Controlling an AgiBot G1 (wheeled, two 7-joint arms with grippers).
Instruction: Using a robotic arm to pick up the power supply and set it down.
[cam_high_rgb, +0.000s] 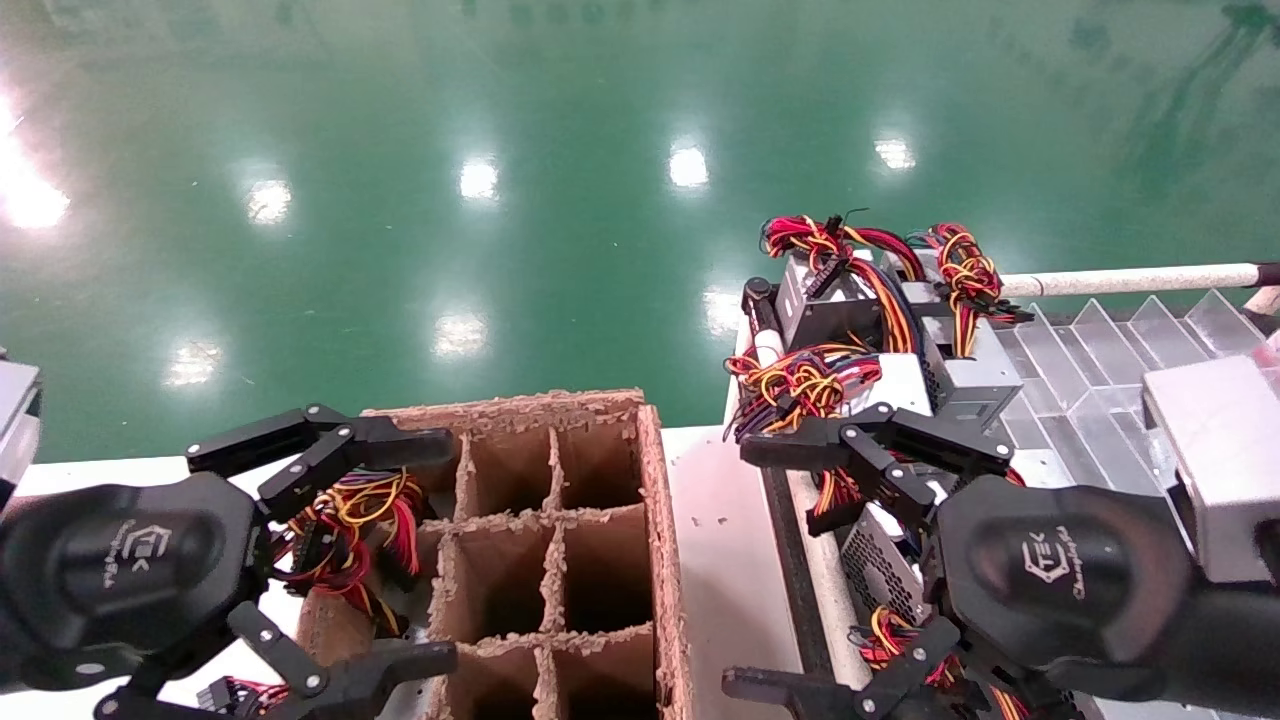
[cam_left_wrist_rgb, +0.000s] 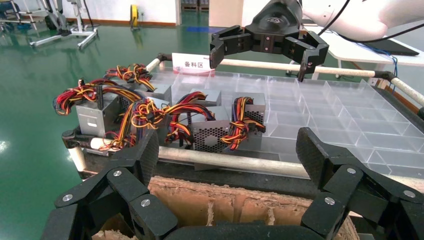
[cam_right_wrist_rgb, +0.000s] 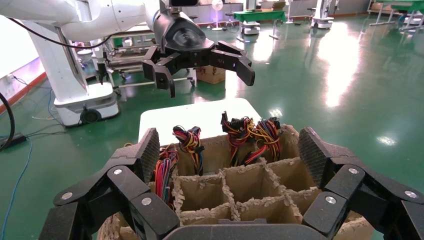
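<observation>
A: How do the jaws stand?

B: Both pairs are spread wide and pinch nothing. The left gripper (cam_high_rgb: 400, 550) hangs over the box (cam_high_rgb: 560, 560) at about 8 o'clock in the head view; the right gripper (cam_high_rgb: 800, 565) hangs over the tray (cam_high_rgb: 1100, 400) at about 4 o'clock.

A: What lies under the left one?

B: Wire bundles (cam_high_rgb: 350, 530), red, yellow and black, rising from the box's cells on its left side. From the right wrist view I count three or four bundles (cam_right_wrist_rgb: 250, 137) along the far cells. The rest of the cells, six clear in the head view, stand open.

A: And the power supply?

B: Several sit in the tray's near-left part, at about 2 o'clock in the head view. In the left wrist view I count five grey bodies, though wires hide parts. The closest to the right gripper is a power supply (cam_high_rgb: 880, 565) with a perforated side, just under the jaws, not touching them.

A: The tray itself?

B: Clear plastic with divider cells, bare to the right of the power supplies. A white rail (cam_high_rgb: 1130, 280) runs along its far edge. The box stands on a white tabletop (cam_high_rgb: 720, 540), just beside the tray.
</observation>
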